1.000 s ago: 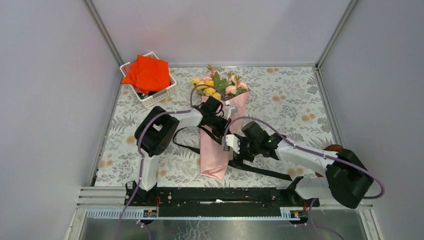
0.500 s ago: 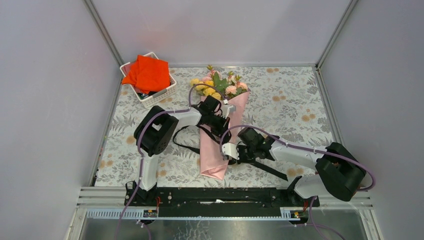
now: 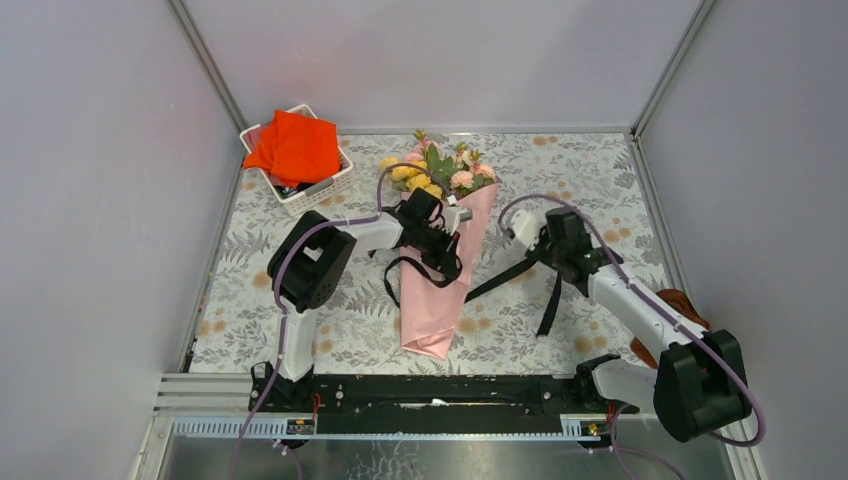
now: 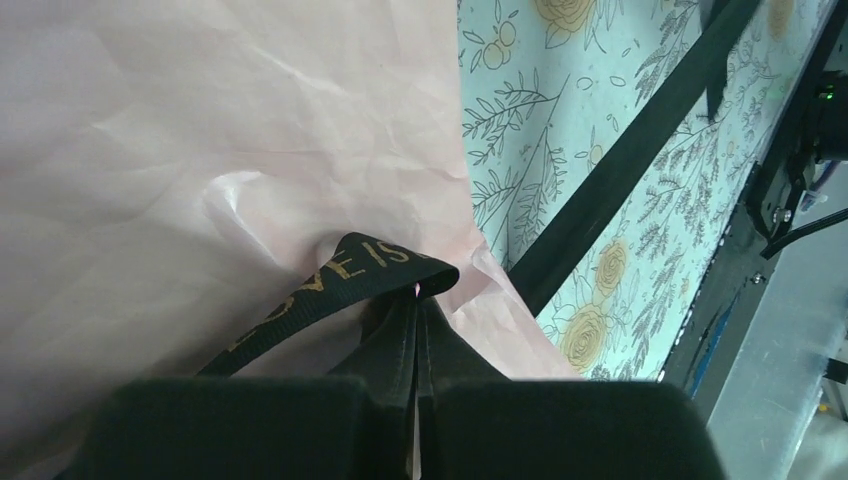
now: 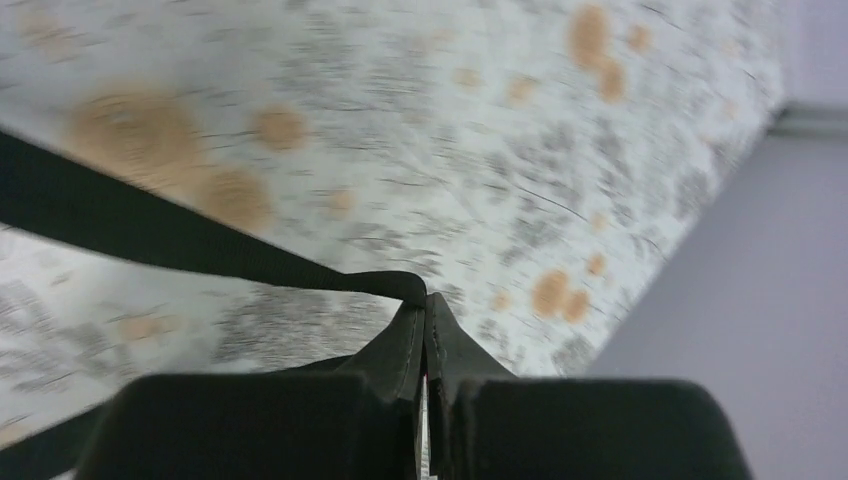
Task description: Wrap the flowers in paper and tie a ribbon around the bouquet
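Ribbon (image 3: 500, 278) is pulling tight for tying around the bouquet (image 3: 432, 305), as the right gripper (image 3: 546, 257), newly pinched shut on it, is moving away and the left gripper (image 4: 417, 295) is pinching it too.

Creased glossy pink paper (image 4: 200, 130); matt woven ribbon (image 4: 345, 275)

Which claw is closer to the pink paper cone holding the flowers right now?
Left. The left claw is directly over the pink paper cone, shut on the narrow black ribbon. The right claw is out to the cone's right, clear of it, shut on the same ribbon.
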### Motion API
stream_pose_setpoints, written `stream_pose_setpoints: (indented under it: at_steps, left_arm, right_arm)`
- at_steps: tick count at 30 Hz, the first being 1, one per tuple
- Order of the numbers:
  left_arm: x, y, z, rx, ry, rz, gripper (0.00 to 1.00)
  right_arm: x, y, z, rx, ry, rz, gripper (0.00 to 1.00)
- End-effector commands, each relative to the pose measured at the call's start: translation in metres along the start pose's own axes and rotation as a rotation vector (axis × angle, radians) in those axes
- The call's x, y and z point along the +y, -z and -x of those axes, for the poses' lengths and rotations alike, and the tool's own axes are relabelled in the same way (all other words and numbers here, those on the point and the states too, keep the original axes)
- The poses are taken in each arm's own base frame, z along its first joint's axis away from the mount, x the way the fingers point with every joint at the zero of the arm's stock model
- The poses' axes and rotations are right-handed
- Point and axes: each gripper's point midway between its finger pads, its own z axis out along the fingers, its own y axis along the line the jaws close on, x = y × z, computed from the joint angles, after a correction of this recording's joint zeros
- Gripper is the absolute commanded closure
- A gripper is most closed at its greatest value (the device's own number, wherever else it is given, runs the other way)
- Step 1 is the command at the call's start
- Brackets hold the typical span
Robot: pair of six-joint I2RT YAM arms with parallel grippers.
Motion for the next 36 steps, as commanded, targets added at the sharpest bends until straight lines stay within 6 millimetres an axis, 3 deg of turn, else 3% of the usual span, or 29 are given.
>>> stream_pose_setpoints:
  at_steps: [1, 8, 13, 16, 20, 22, 24, 26, 28, 31, 36]
  left_arm:
    - [0.006, 0.007, 0.017, -0.031, -0.061, 0.043, 1.0]
    - [0.004, 0.012, 0.023, -0.044, -0.08, 0.055, 1.0]
    - [0.004, 0.013, 0.021, -0.042, -0.081, 0.059, 1.0]
    - [0.003, 0.014, 0.022, -0.043, -0.083, 0.061, 1.0]
    - [0.001, 0.015, 0.028, -0.053, -0.088, 0.053, 1.0]
    - [0.0, 0.014, 0.032, -0.058, -0.083, 0.045, 1.0]
    - [0.0, 0.014, 0.035, -0.062, -0.082, 0.04, 1.0]
    - [0.0, 0.016, 0.037, -0.066, -0.079, 0.039, 1.0]
    - [0.001, 0.018, 0.037, -0.071, -0.069, 0.039, 1.0]
    - [0.001, 0.02, 0.035, -0.074, -0.063, 0.039, 1.0]
    - [0.002, 0.025, 0.037, -0.106, -0.058, 0.039, 1.0]
  right_arm:
    - [-0.085, 0.032, 0.011, -0.045, -0.179, -0.276, 1.0]
    - [-0.161, 0.072, 0.029, -0.146, -0.388, -0.423, 1.0]
    - [-0.193, 0.09, 0.046, -0.185, -0.447, -0.468, 1.0]
    - [-0.201, 0.101, 0.068, -0.276, -0.488, -0.448, 1.0]
    - [-0.176, 0.111, 0.122, -0.497, -0.553, -0.272, 1.0]
    - [-0.14, 0.11, 0.162, -0.583, -0.518, -0.139, 1.0]
    - [-0.09, 0.11, 0.204, -0.646, -0.447, 0.028, 1.0]
    - [-0.044, 0.123, 0.243, -0.746, -0.422, 0.229, 1.0]
    - [-0.012, 0.139, 0.27, -0.865, -0.443, 0.407, 1.0]
    - [0.001, 0.149, 0.282, -0.958, -0.505, 0.497, 1.0]
    - [0.013, 0.115, 0.274, -0.912, -0.774, 0.544, 1.0]
